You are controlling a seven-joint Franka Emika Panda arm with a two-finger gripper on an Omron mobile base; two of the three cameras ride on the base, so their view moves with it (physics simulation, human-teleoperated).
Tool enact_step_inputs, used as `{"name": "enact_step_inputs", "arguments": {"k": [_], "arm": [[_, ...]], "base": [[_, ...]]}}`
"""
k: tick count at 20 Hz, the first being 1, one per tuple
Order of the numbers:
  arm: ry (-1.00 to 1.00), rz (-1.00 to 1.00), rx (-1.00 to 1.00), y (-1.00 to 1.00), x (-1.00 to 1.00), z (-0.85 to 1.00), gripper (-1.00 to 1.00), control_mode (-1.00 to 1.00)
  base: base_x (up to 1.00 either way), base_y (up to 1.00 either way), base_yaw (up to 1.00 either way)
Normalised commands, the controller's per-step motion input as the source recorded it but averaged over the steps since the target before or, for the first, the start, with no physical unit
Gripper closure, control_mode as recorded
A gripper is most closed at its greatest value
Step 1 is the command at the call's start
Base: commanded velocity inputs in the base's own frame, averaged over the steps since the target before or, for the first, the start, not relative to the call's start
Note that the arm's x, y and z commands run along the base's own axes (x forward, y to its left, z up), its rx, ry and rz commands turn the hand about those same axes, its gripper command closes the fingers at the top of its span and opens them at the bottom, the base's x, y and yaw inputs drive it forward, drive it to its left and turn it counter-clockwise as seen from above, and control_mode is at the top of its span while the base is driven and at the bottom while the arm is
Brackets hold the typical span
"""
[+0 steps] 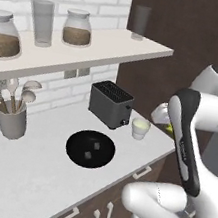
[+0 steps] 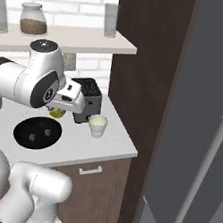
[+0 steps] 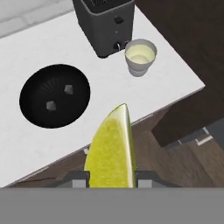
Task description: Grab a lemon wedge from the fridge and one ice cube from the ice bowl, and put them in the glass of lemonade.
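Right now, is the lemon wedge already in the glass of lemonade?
No, the lemon wedge sits between the gripper's fingers, away from the glass of lemonade.

white counter (image 1: 44, 170), ice bowl (image 1: 90, 149) (black), toaster (image 1: 111, 104)

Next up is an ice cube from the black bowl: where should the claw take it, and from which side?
Come straight down from above. The two ice cubes lie apart on the floor of the shallow ice bowl, so either has free side faces; pinch two opposite faces, probably after dropping the lemon wedge.
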Motion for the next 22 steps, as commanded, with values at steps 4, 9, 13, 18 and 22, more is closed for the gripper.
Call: {"name": "enact_step_inputs", "arguments": {"k": [4,9,13,18,22], "arm": [[0.15,-0.01,0.0,-0.23,1.0,-0.36,1.0,-1.0],[0.01,0.0,0.0,-0.05,0.69,-0.5,1.0,-1.0],[0.01,0.0,0.0,0.0,0.65,-0.6,1.0,-1.0],[0.02,0.0,0.0,0.0,0.43,-0.32,1.0,-1.0],[0.0,0.0,0.0,0.0,0.31,-0.29,1.0,-1.0]], "base": [[0.0,0.0,0.0],[0.0,0.0,0.0],[0.0,0.0,0.0],[0.0,0.0,0.0],[0.0,0.0,0.0]]}}
